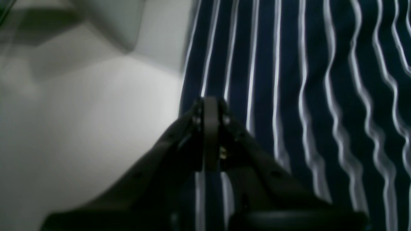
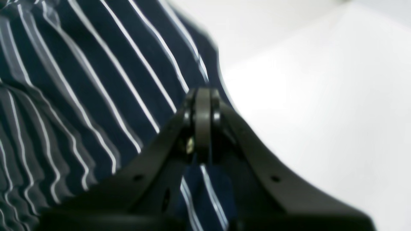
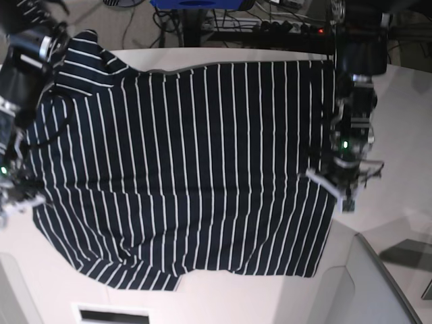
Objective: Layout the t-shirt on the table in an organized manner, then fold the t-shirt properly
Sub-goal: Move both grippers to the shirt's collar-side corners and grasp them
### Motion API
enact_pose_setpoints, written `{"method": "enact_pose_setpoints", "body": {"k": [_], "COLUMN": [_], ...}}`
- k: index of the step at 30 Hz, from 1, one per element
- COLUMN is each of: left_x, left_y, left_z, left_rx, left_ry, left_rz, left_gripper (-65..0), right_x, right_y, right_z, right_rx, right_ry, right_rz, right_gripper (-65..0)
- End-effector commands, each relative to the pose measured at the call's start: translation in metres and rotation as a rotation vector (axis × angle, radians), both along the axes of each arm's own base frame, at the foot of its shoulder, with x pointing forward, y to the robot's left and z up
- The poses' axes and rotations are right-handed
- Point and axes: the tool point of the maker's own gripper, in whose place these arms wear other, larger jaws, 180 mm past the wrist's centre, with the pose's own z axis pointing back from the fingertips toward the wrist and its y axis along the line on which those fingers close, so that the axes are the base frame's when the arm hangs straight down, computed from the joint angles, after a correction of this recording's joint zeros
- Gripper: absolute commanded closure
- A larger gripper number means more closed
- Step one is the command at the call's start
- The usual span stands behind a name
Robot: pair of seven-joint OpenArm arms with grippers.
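navy t-shirt (image 3: 189,169) — thin white stripes, spread flat

The white table (image 3: 398,115) carries the striped t-shirt (image 3: 196,169), spread out.

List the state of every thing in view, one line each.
t-shirt: spread out on the table, unfolded, rippled near both side edges.
table: white, bare to the shirt's side.
left gripper: shut, at the shirt's edge.
right gripper: shut, at the shirt's opposite edge.
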Motion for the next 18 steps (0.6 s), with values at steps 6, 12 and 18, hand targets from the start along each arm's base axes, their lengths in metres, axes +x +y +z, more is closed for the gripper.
{"method": "enact_pose_setpoints", "body": {"k": [6, 12, 18], "left_x": [-0.058, -0.105, -0.147], "left_y": [0.020, 0.033, 0.044], "left_z": [0.012, 0.003, -0.009], "left_rx": [-0.089, -0.229, -0.223], "left_ry": [0.025, 0.049, 0.108], "left_rz": [0.062, 0.107, 0.154], "left_gripper": [0.0, 0.0, -12.2], "right_x": [-0.078, -0.150, -0.204], "right_y": [-0.023, -0.024, -0.009], "right_z": [0.006, -0.015, -0.027], "right_rx": [0.129, 0.296, 0.389], "right_ry": [0.064, 0.089, 0.129], "right_rz": [-0.112, -0.191, -0.192], "right_gripper": [-10.8, -29.6, -49.4]}}
